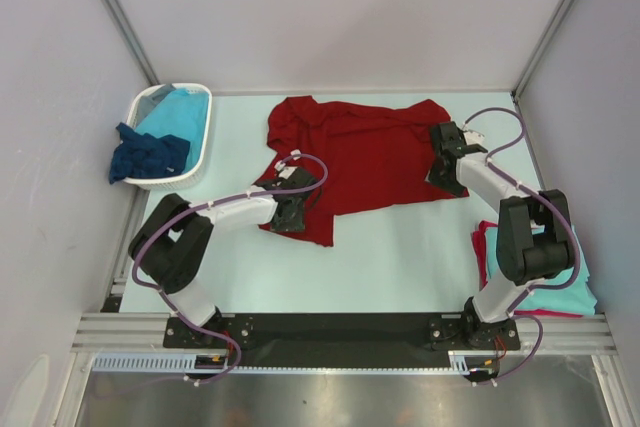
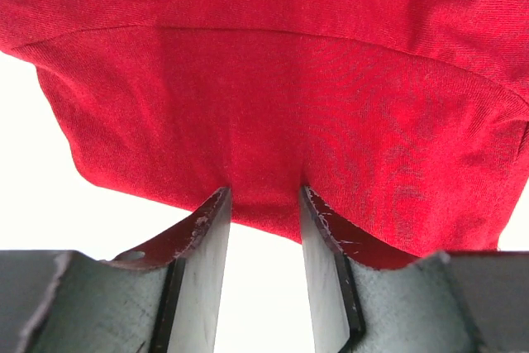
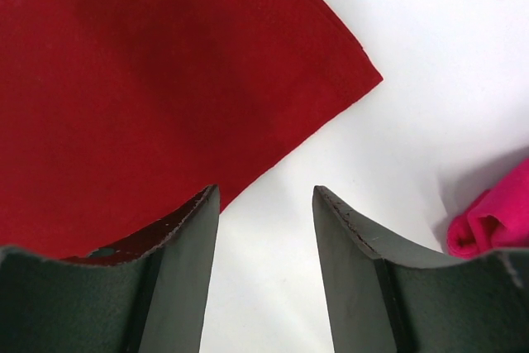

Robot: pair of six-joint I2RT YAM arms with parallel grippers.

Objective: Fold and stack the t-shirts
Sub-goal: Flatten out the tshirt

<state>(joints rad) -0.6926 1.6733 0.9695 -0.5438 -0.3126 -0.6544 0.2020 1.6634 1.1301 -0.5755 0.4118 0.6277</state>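
A dark red t-shirt (image 1: 350, 152) lies spread and partly rumpled on the pale table. My left gripper (image 1: 290, 209) sits at its lower left hem. In the left wrist view that gripper (image 2: 264, 190) is open, the red cloth (image 2: 273, 80) hem crossing its fingertips and bare table showing between the fingers. My right gripper (image 1: 447, 172) is at the shirt's right edge. It (image 3: 266, 189) is open over bare table beside the shirt's corner (image 3: 149, 80), its left finger over the cloth. A turquoise t-shirt (image 1: 180, 112) and a navy one (image 1: 148, 155) lie in the basket.
The white plastic basket (image 1: 203, 142) stands at the back left. Folded turquoise and red cloth (image 1: 565, 292) lies at the near right by the right arm's base; a pink-red fold (image 3: 488, 221) shows in the right wrist view. Frame posts and walls border the table.
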